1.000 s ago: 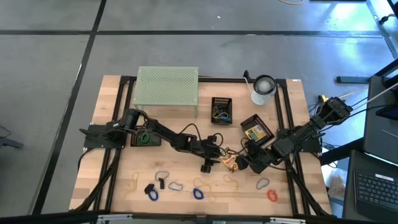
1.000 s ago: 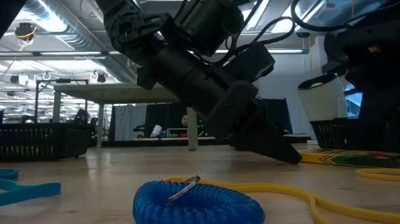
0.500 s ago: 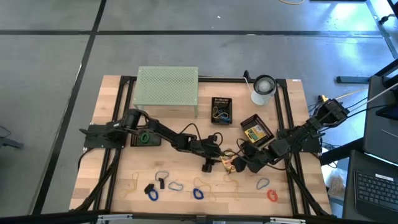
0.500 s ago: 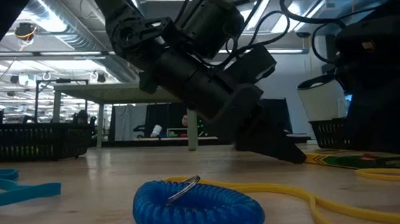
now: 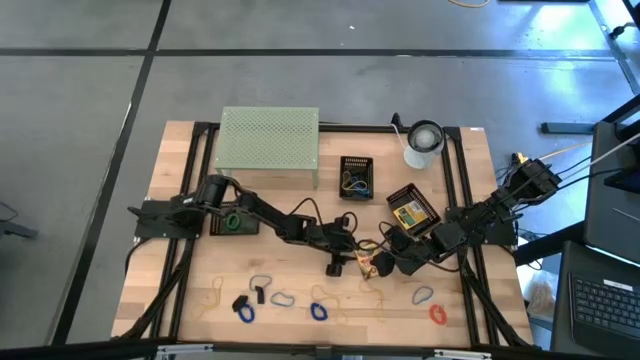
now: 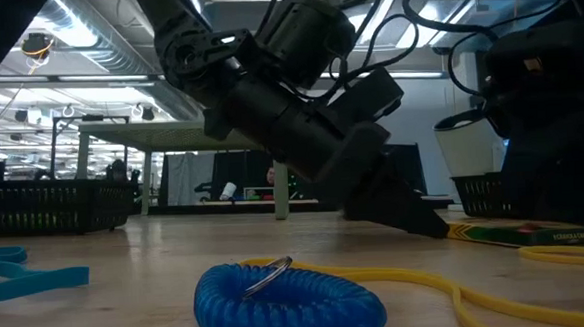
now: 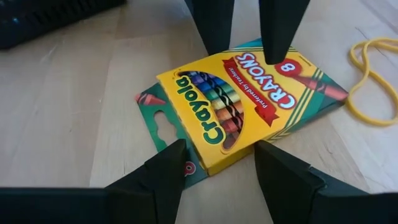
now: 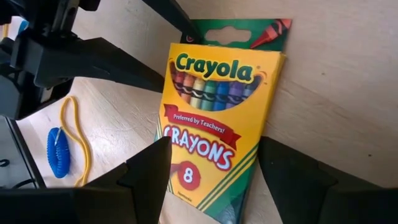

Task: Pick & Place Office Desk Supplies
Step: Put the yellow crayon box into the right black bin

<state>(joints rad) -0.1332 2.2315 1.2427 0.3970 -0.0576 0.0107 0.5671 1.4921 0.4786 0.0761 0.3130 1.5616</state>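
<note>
A yellow-green crayon box (image 7: 249,99) lies flat on the table at centre right (image 5: 367,259). My left gripper (image 7: 217,165) comes from the table's left, open, its fingers on either side of the box's hang-tab end. My right gripper (image 8: 214,168) comes from the right, open, its fingers astride the box's other end. In the low view the left gripper (image 6: 415,222) slants down to the box (image 6: 516,234). Loop clips, blue (image 5: 319,311), grey (image 5: 262,285) and red (image 5: 437,313), and tan rubber bands (image 5: 215,292) lie along the near edge. My left gripper's fingers (image 7: 171,168) stand close beside the corner of the box's hang-tab end (image 7: 208,163); I cannot tell whether they touch it. My right gripper's fingers (image 8: 149,171) stand close beside the box's two long sides (image 8: 163,149) near its bottom end; whether they touch does not show. The box lies flat on the table.
A second crayon box sits in a black tray (image 5: 412,212) behind the grippers. A black basket (image 5: 356,176), a white roll (image 5: 424,140) and a pale-green mesh stand (image 5: 270,140) line the far side. A blue coil (image 6: 284,299) and a yellow band (image 6: 459,285) lie near the front.
My right gripper has edged toward the crayon box and rolled a little, so its fingers now line up with the box's long sides. The box has shifted and turned a little.
</note>
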